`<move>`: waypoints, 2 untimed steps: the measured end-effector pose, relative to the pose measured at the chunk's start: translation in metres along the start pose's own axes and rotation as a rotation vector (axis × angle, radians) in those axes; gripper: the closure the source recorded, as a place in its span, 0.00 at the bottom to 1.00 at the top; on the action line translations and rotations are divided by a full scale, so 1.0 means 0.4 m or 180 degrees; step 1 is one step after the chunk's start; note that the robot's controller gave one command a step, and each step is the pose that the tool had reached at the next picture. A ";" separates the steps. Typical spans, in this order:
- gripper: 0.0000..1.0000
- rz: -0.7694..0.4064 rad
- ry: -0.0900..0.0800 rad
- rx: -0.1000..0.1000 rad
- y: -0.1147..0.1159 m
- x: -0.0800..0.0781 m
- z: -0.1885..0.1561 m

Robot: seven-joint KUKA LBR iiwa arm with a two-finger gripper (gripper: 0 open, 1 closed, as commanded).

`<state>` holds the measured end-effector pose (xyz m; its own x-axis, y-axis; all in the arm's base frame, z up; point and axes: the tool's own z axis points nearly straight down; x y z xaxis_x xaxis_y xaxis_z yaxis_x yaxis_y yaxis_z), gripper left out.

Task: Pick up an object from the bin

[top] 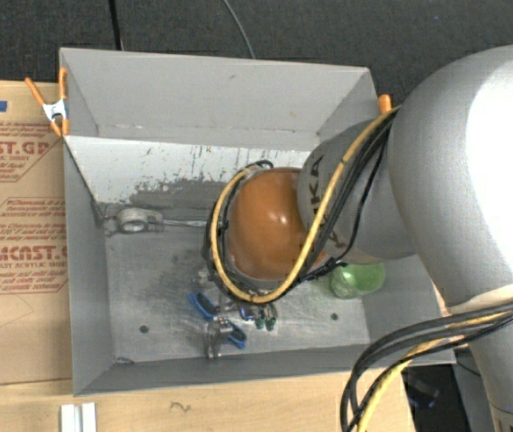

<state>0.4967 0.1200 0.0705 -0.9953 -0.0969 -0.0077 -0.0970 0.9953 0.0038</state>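
Observation:
My gripper (pixel 228 320) hangs below the arm's orange cover, low over the front middle of the bin floor; blue and grey parts of it show there. Nothing is visible in its grasp. A light green rounded thing (pixel 357 279) lies on the floor to the gripper's right, partly hidden under the arm. A silver metal piece (pixel 136 220) with a round end and a thin rod lies at the back left of the floor, well away from the gripper.
The arm and its cables cover the right side of the bin. Bare grey floor lies to the gripper's left, up to the left wall. The front wall is just below the gripper.

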 end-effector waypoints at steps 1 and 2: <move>1.00 -0.0009 -0.0007 -0.0003 0.004 -0.004 -0.012; 1.00 -0.0877 -0.0008 0.0009 -0.022 -0.053 -0.514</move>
